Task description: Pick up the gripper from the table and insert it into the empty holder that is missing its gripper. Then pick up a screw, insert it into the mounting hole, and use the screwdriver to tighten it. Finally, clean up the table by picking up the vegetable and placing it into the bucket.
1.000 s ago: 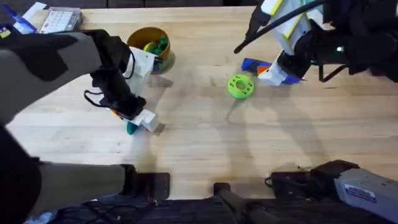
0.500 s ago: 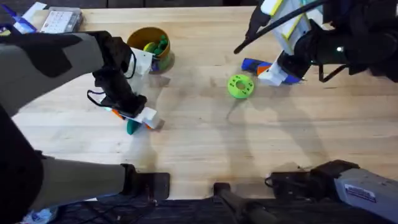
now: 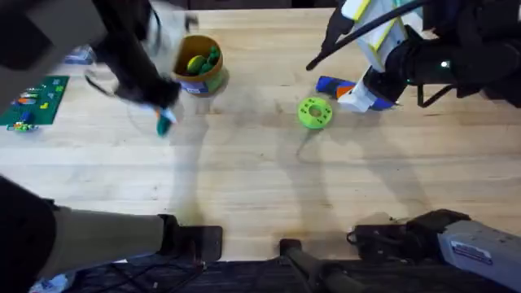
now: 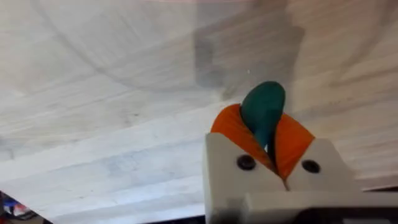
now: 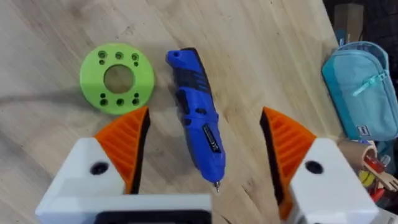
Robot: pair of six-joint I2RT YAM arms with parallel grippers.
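In the left wrist view my left gripper (image 4: pixel 266 134) is shut on the dark green vegetable (image 4: pixel 263 107), whose rounded end sticks out past the orange pads (image 4: pixel 231 129). Overhead, the left gripper (image 3: pixel 161 110) holds the vegetable (image 3: pixel 165 124) above the table, just left of and in front of the yellow-orange bucket (image 3: pixel 200 79). The bucket holds a yellow piece and a green piece. My right gripper (image 5: pixel 202 140) is open and hovers over the blue screwdriver (image 5: pixel 199 134), which lies between its fingers. Overhead, the right gripper (image 3: pixel 361 96) is at the back right beside the screwdriver (image 3: pixel 329 83).
A lime-green disc with holes (image 3: pixel 315 112) lies left of the screwdriver, also in the right wrist view as the disc (image 5: pixel 117 78). A green board (image 3: pixel 32 102) lies at the far left. A blue pouch (image 5: pixel 364 90) sits off the table's back edge.
The left arm lifted the vegetable off the table and carried it back toward the bucket. The right arm has not moved.
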